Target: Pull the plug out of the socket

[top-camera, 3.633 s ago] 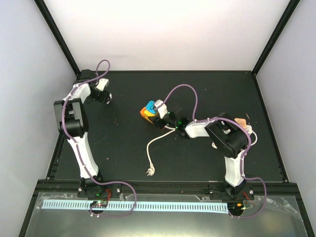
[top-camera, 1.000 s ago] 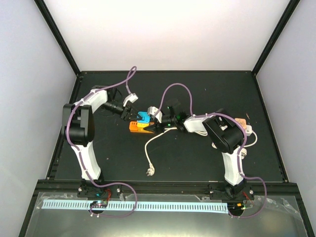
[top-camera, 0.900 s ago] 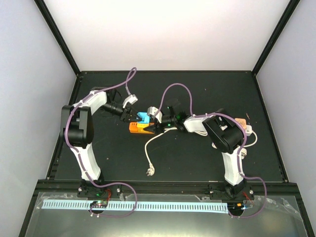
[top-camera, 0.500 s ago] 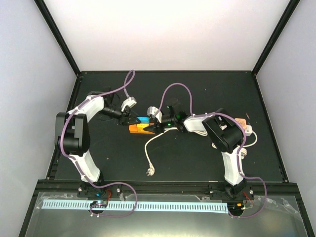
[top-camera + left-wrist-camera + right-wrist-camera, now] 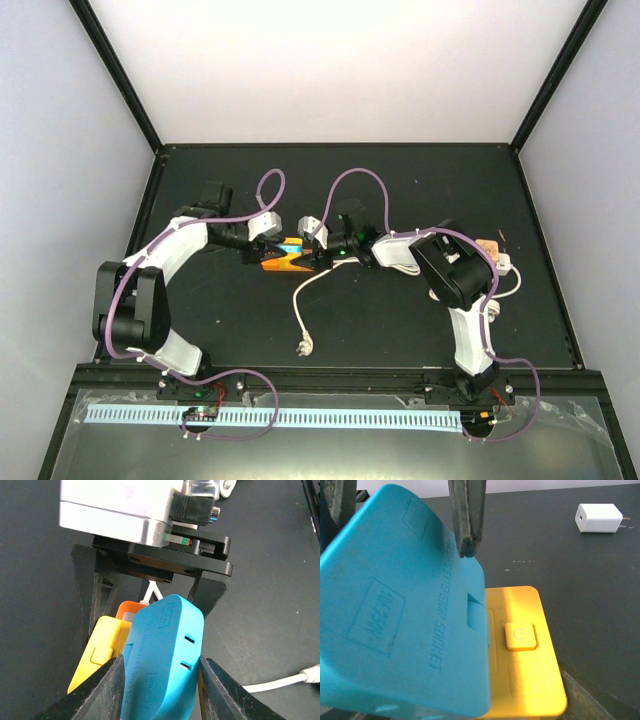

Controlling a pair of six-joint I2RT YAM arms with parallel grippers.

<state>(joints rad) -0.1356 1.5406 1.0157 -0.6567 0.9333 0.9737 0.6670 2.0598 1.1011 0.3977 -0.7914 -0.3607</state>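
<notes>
The socket is a folding block with a blue section (image 5: 162,660) and a yellow-orange section (image 5: 520,650); it lies mid-table in the top view (image 5: 285,256). A white plug (image 5: 131,616) shows only as a sliver between the orange and blue parts, and its white cable (image 5: 305,295) trails toward me. My left gripper (image 5: 266,249) is closing on the blue section, one finger (image 5: 107,682) on each side. My right gripper (image 5: 312,254) holds the socket's other end; its black fingers (image 5: 95,597) flank the orange part. One right finger (image 5: 582,697) shows beside the yellow section.
A white charger cube (image 5: 598,518) lies on the black tabletop, right of the right arm in the top view (image 5: 503,262), next to a peach object (image 5: 487,246). The cable's loose end (image 5: 301,347) lies near the front edge. Purple arm cables loop above the socket.
My left arm has swung in from the back left to the socket and is closing on the blue section. My right gripper has shifted the socket slightly left and laid it flatter.
</notes>
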